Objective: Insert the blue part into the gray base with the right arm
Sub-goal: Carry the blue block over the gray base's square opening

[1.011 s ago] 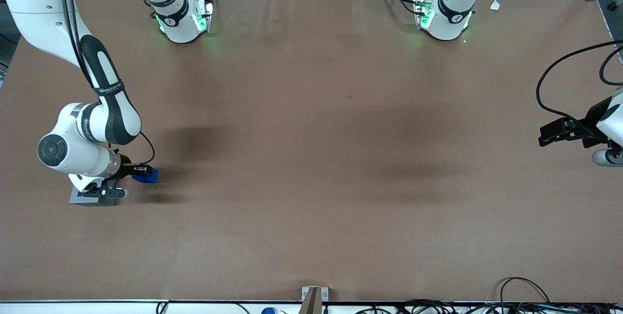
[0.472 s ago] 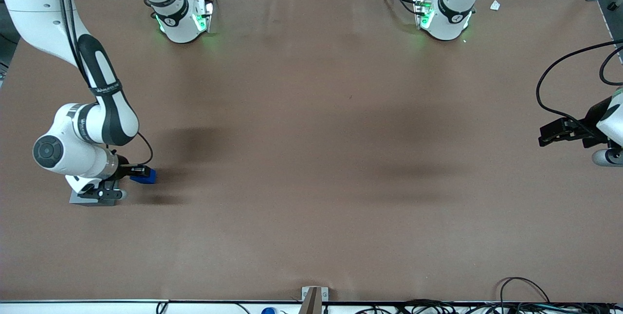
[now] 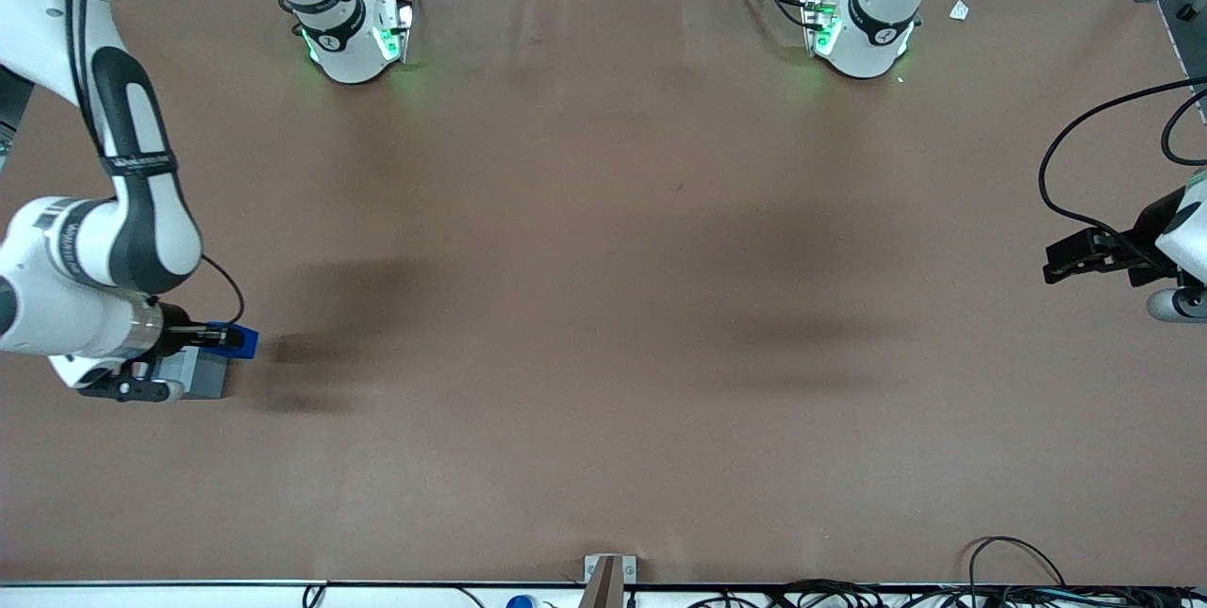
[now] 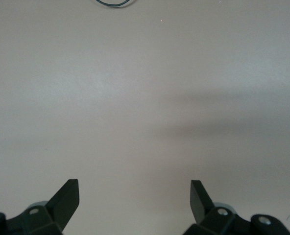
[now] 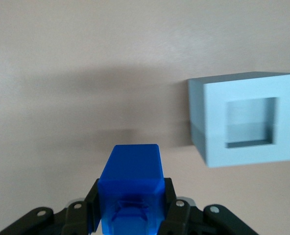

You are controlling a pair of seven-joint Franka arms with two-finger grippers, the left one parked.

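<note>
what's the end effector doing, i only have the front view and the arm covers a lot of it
observer: In the right wrist view, the end effector is shut on the blue part, with a finger on each side.
operator: is the base recess free
observer: Yes. That view looks straight into the square recess of the gray base, and it is empty.
operator: is the part lined up with it yet
observer: No. In the wrist view the part sits off to the side of the base, not in line with the recess.
</note>
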